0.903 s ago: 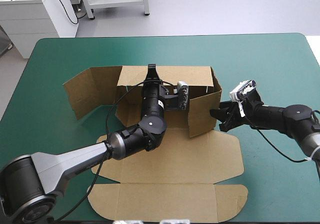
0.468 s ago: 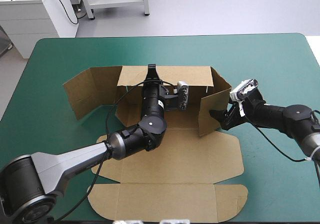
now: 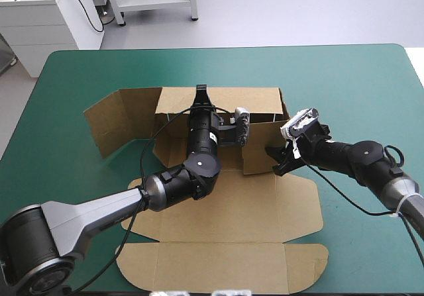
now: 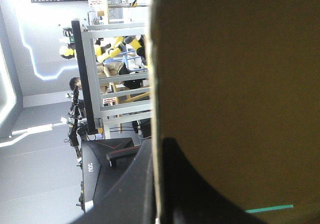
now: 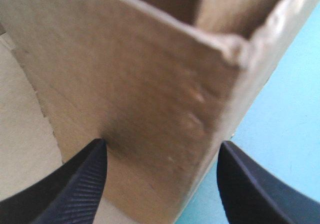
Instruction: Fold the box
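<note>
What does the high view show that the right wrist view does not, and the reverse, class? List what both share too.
Only the high view: the whole box, its lid flat toward the near edge, and the left gripper at the back wall's top. Only the right wrist view: the ribbed fingertips seen close up. Both: the right gripper at the raised right flap.

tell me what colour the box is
The box is plain brown, clearest in the high view.

No legible txt, labels or nos. on box (image 3: 218, 243) or teal-green cover (image 3: 351, 77).
</note>
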{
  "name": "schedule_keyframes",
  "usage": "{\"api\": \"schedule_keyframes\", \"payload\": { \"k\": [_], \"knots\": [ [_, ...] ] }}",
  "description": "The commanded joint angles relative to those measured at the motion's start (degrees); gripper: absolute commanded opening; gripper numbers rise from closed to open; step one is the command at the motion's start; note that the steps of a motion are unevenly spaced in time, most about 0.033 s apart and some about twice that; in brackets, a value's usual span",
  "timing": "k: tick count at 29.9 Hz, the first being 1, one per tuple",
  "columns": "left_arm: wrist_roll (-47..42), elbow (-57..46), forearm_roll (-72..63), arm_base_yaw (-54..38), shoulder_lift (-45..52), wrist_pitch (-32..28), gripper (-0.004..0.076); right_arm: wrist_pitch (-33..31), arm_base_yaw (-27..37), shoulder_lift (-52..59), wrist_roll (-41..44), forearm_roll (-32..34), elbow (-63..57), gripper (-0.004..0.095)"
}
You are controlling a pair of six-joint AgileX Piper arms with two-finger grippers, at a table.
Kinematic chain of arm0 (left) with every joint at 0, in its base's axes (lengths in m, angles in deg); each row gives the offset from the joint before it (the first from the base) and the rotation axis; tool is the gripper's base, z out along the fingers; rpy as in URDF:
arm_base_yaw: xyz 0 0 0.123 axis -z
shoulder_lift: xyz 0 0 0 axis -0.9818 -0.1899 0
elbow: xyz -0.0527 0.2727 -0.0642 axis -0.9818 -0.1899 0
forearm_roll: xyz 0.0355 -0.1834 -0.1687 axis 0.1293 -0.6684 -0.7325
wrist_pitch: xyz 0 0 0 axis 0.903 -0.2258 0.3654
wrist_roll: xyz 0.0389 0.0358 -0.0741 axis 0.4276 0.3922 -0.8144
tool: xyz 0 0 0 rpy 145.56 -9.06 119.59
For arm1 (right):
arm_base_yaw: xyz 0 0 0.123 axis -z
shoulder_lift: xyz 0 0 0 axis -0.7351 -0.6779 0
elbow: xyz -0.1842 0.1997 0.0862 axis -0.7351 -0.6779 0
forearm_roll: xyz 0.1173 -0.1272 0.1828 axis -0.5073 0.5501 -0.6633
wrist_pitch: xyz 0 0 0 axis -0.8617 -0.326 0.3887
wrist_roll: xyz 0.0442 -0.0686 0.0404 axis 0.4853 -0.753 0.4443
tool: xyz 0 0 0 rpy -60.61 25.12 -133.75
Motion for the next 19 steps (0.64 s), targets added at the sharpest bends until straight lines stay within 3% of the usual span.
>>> {"api": "schedule_keyframes", "payload": {
  "k": [1, 13, 15, 19],
  "knots": [
    [-0.7, 1.3, 3.0, 0.3, 2.9, 0.6, -0.0008, 5.7, -1.5, 1.5, 1.4, -3.6, 1.5, 0.0576],
    [-0.7, 1.3, 4.9, 0.3, 2.9, 0.6, -0.0008, 29.9, -12.4, 1.5, 1.0, -9.1, 1.5, 0.0554],
    [-0.7, 1.3, 5.0, 0.3, 2.9, 0.6, -0.0008, 31.5, -12.8, 1.5, 1.0, -10.0, 1.5, 0.0438],
    [-2.2, 1.3, 5.0, 0.3, 2.9, 0.6, -0.0008, 31.4, -12.8, 1.5, 1.0, -10.2, 1.5, 0.0016]
  ]
}}
